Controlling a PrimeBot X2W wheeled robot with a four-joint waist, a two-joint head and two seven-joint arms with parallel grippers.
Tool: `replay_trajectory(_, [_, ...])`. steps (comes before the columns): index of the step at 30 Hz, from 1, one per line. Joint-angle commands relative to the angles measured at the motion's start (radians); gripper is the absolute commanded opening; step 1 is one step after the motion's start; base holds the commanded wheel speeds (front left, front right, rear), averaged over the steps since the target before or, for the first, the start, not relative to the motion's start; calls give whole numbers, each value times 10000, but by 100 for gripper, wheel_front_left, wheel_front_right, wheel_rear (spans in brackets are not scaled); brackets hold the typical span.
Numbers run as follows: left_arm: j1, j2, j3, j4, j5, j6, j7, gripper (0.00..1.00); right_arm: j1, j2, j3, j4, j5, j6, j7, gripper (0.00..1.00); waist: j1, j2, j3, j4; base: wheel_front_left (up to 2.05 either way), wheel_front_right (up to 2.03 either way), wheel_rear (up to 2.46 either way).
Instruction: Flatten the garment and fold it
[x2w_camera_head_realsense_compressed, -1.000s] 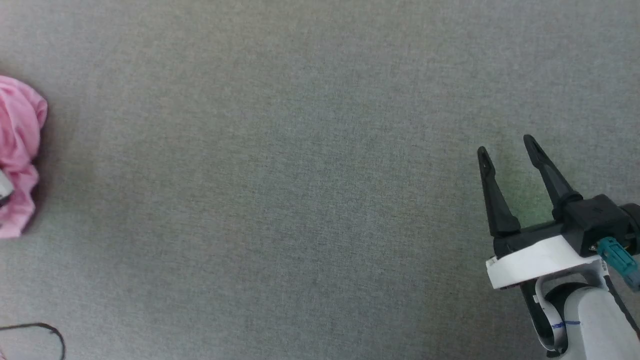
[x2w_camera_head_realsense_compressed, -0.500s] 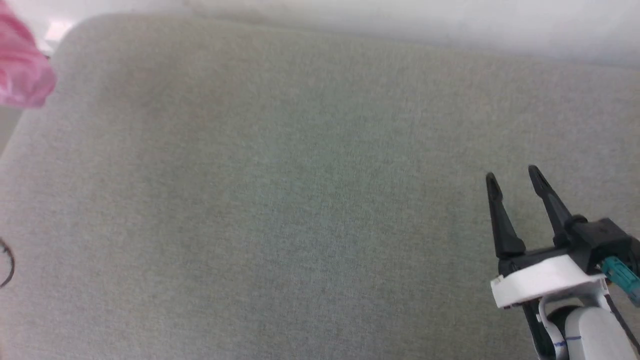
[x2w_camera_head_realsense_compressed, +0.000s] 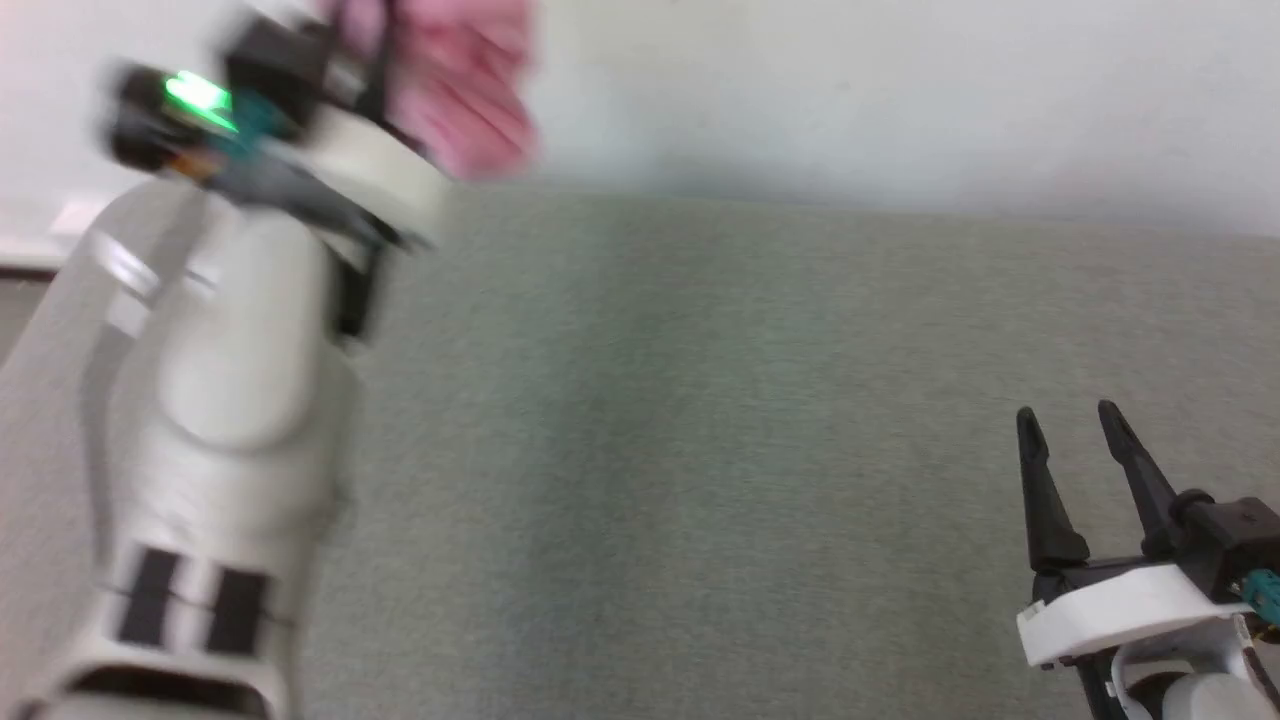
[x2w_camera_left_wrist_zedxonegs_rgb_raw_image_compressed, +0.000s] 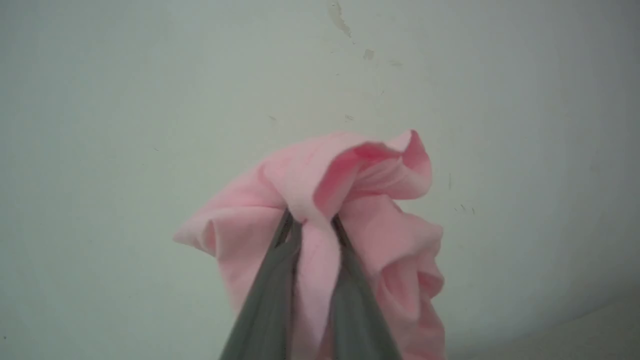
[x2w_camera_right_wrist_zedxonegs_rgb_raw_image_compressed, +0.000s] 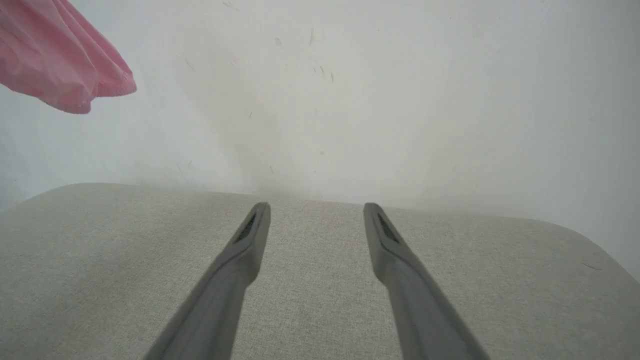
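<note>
left gripper pinches the bunched garment aloft near the wall | right gripper spread, empty, above grey cushion | flattening and folding not begun

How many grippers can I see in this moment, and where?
2. The left gripper is at the head view's upper left, shut on the bunched pink garment; the right gripper hangs open at lower right, above the grey padded surface.

Blurred pink garment high at left gripper; right gripper lower right over grey surface, jaws apart.
</note>
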Motion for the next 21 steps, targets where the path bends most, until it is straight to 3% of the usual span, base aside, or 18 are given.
replay_trajectory(1, [764,-454,-332,-632,47,47,-80,0,174,25,-74,-15,61,-7,31,100,1,0,-523,-1033,0,0,0])
replay_trajectory(7, [2844,-1440,-1514,-2448,-238,-194,452,0,431,25,-276,-100,54,-7,159,100,1,0,-600,-1909,0,0,0])
replay_trajectory(12, [4727,-1747,-2696,-3341,-558,-268,1063,0,547,25,-236,-140,119,-7,249,100,1,0,-588,-2531,0,0,0])
replay_trajectory(21, [6699,-1700,-3977,-2457,-660,-402,1713,0,573,26,-191,-160,177,-7,278,100,1,0,-290,-2749,0,0,0])
